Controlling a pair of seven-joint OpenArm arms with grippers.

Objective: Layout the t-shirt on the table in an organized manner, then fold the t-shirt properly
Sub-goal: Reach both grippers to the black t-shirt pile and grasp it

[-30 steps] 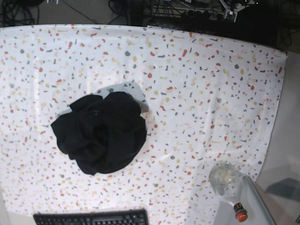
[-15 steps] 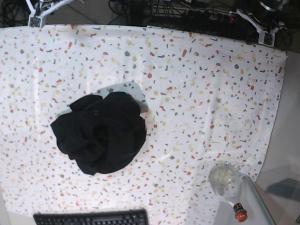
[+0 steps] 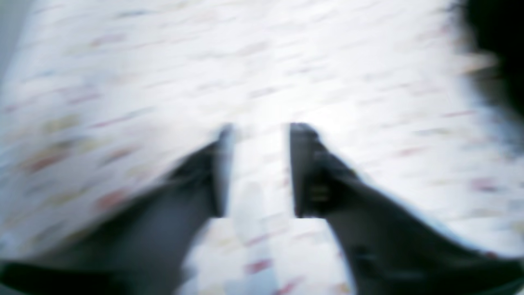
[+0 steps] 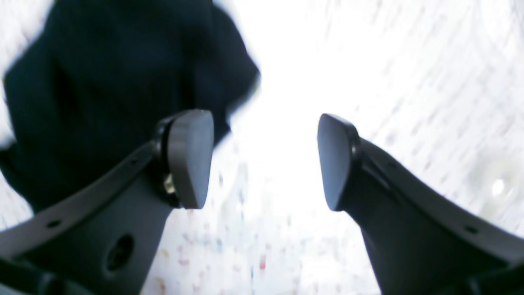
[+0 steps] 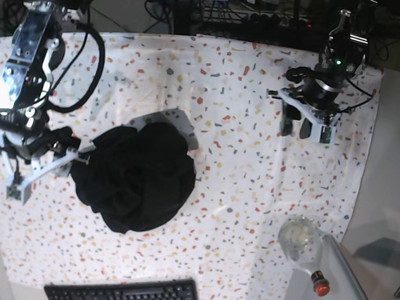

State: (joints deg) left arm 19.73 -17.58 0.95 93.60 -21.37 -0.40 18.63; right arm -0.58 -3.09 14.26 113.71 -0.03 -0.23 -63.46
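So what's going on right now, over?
Both grippers open, holding nothing. Right gripper beside the t-shirt, left gripper far off over bare table. T-shirt crumpled in a heap. Nothing in the way.

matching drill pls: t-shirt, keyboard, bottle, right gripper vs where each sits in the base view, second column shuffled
Things:
1. t-shirt
2. keyboard
3. bottle
4. right gripper

Places in the base view:
A. bottom edge, left of centre
B. left edge, jaws apart, beside the dark cloth
C. crumpled heap, left of centre on the table
D. lower right, at the cloth's edge

Pairs: 1-C, 2-A, 3-D, 4-B
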